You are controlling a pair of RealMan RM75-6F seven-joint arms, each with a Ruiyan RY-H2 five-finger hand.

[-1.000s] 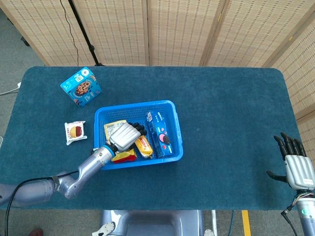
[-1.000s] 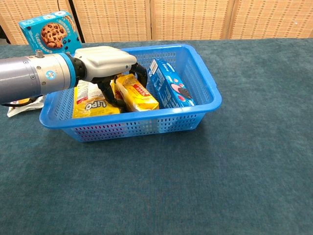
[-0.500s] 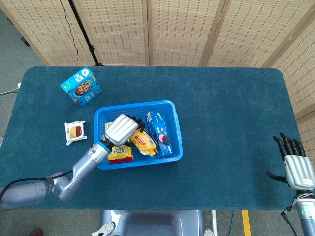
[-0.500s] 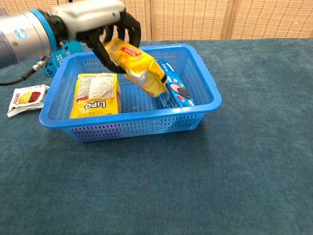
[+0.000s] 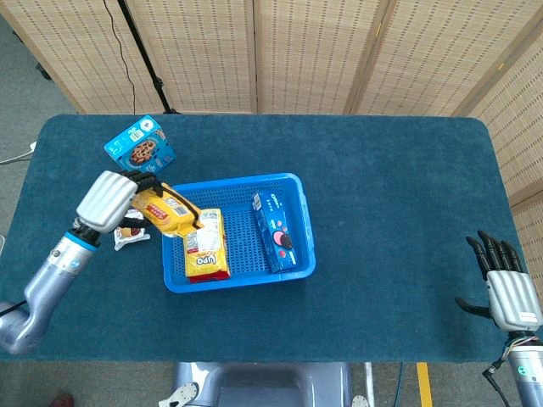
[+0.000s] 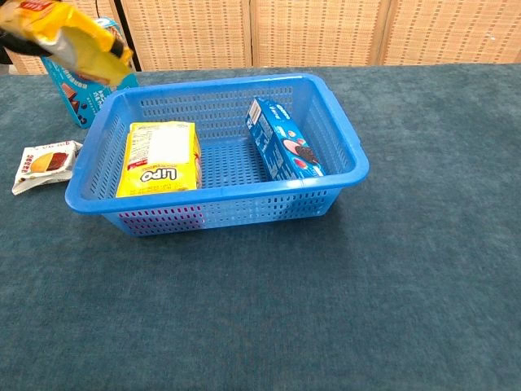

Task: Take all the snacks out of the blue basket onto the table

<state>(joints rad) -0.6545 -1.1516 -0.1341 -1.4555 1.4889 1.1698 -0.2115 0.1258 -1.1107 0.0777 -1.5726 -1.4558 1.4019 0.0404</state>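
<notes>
Now the left hand (image 5: 109, 200) grips a yellow snack pack (image 5: 167, 210) at left of the blue basket (image 5: 301, 227); two snacks remain inside, two lie on the desk (image 5: 399, 195); right hand (image 5: 509, 297) idle, unclenched.

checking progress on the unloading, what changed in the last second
The left hand rose out of the blue basket gripping the yellow snack pack and carried it left, past the basket's left rim. The Lipo pack and blue cookie box stayed in the basket; the right hand stayed idle.
</notes>
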